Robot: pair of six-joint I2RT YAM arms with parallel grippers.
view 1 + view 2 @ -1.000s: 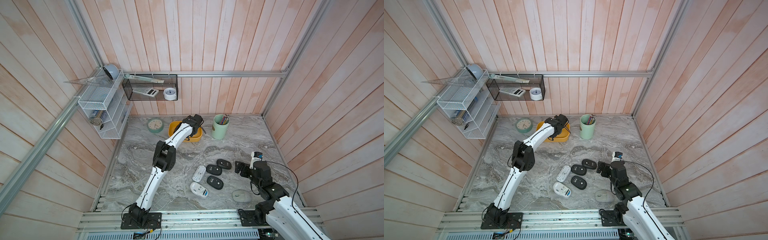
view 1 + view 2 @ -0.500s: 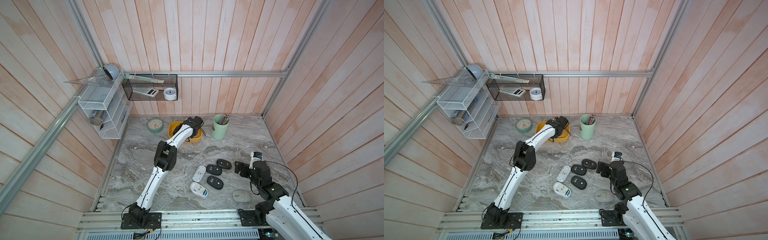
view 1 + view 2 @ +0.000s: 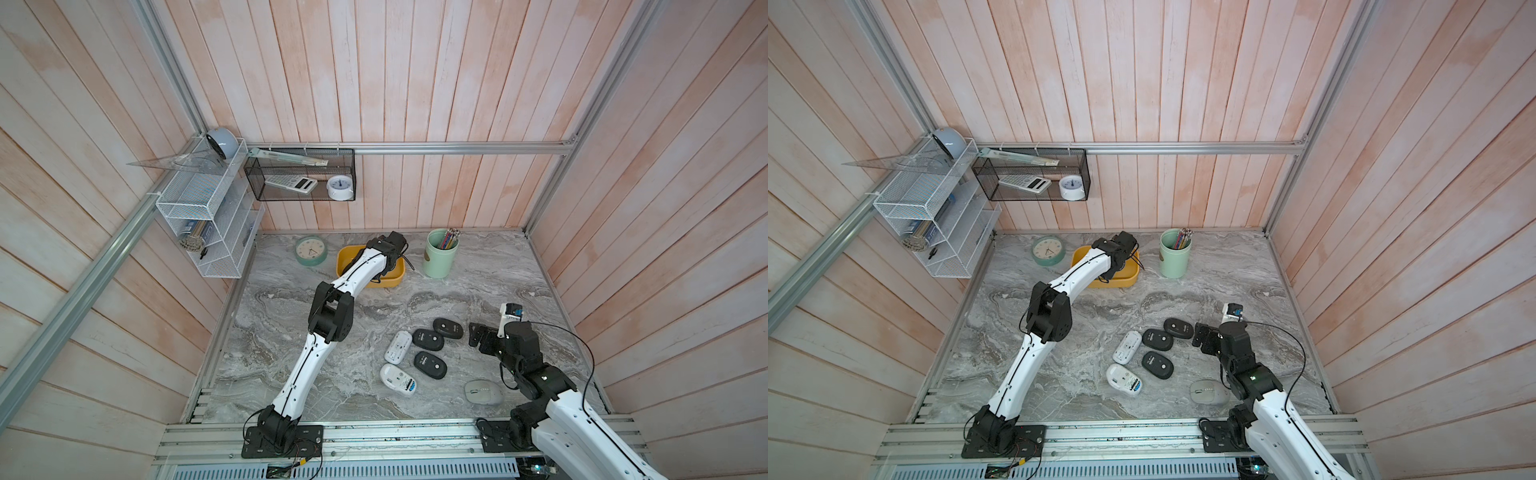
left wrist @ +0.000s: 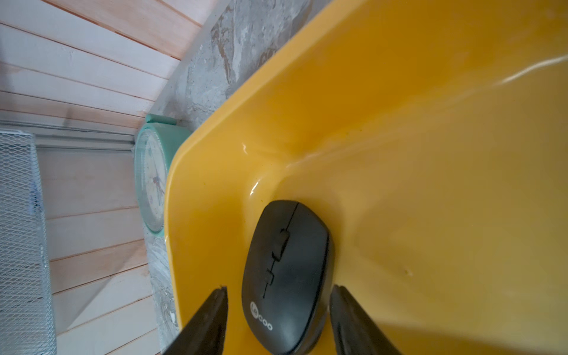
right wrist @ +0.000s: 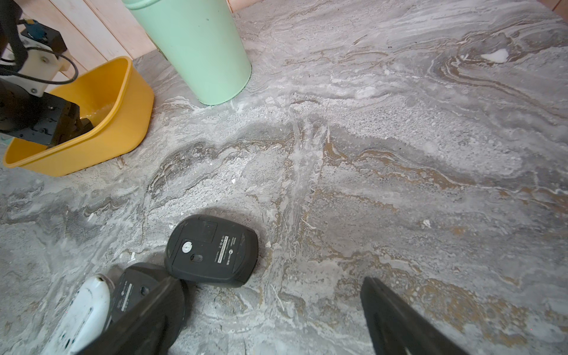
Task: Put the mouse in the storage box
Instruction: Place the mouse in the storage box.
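Observation:
The mustard-yellow storage box [image 3: 394, 279] stands at the back of the table, also visible in a top view [image 3: 1126, 283] and in the right wrist view [image 5: 101, 135]. My left gripper [image 4: 278, 290] reaches down into it and is open. A black mouse [image 4: 285, 276] lies on the box floor [image 4: 415, 159] near a corner, between the two fingertips, with a clear gap on one side and a narrow one on the other. My right gripper [image 5: 270, 281] is open and empty, low over the table [image 5: 399, 153] beside an upside-down black mouse [image 5: 212, 250].
More mice lie at the front right: three black [image 3: 428, 339], two white [image 3: 397, 376] and a grey one [image 3: 482, 391]. A mint-green pen cup [image 3: 440, 253] stands right of the box, a green clock [image 3: 311, 250] left of it. Wire shelves hang on the walls.
My left gripper's jaws have opened inside the box and let go of the black mouse, which now rests on the box floor. The right arm has stayed still.

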